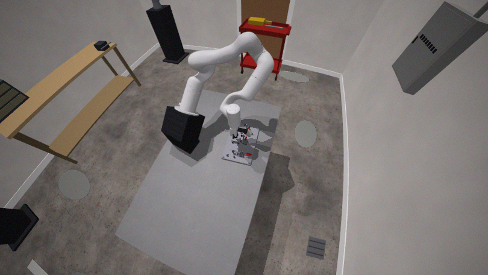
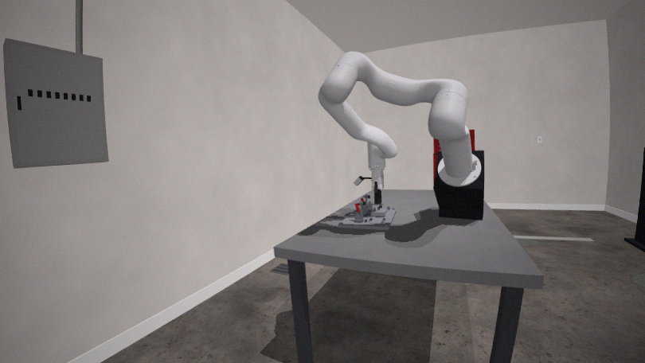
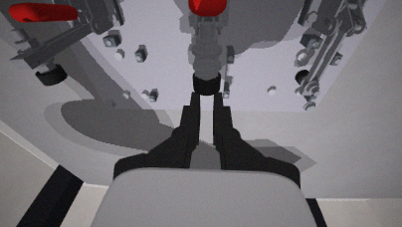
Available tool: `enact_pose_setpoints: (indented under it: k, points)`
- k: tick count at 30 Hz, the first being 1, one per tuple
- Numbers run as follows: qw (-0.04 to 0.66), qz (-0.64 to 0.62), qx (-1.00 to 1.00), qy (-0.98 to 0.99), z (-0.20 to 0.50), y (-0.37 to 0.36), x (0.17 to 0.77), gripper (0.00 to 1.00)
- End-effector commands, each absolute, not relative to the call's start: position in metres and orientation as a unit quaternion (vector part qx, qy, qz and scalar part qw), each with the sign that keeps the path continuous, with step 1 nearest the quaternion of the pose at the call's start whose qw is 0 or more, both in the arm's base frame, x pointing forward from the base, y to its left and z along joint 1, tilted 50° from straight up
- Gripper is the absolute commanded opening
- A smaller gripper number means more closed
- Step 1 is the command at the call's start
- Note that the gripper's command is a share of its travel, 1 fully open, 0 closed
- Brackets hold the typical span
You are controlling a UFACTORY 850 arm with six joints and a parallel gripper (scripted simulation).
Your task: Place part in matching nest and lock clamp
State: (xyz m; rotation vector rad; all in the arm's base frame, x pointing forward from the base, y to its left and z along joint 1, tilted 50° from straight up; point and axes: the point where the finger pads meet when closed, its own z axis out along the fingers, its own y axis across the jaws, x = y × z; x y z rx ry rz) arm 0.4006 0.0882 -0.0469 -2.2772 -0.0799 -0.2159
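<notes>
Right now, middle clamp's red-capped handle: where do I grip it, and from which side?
Take the grey stem just under the red cap, one of the fingers on each side, approaching straight from the wrist camera's side. The stem is narrow; the cap is wide and rounded.

- Fixture plate (image 1: 228, 155): pale grey, metallic look, matt.
- Clamp handles (image 3: 44, 12): red, smooth, plastic-like.
- Gripper fingers: black, matt.
- Arm (image 2: 396, 92): white, smooth, satin.
- Table (image 2: 451, 252): grey, matt.
- Floor (image 1: 102, 143): mottled, rough concrete look.

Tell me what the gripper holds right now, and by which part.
Nothing. The gripper has its fingers close together with open gap between them; a clamp's black tip sits right at their tips.
</notes>
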Motion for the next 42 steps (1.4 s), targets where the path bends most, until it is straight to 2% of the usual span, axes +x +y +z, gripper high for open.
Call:
enact_pose_setpoints:
  k: [1,42]
  points:
    - [0.413,-0.086,-0.906,-0.032,-0.047,0.088,0.401,0.00]
    - [0.413,-0.086,-0.906,-0.032,-0.061,0.104,0.404,0.00]
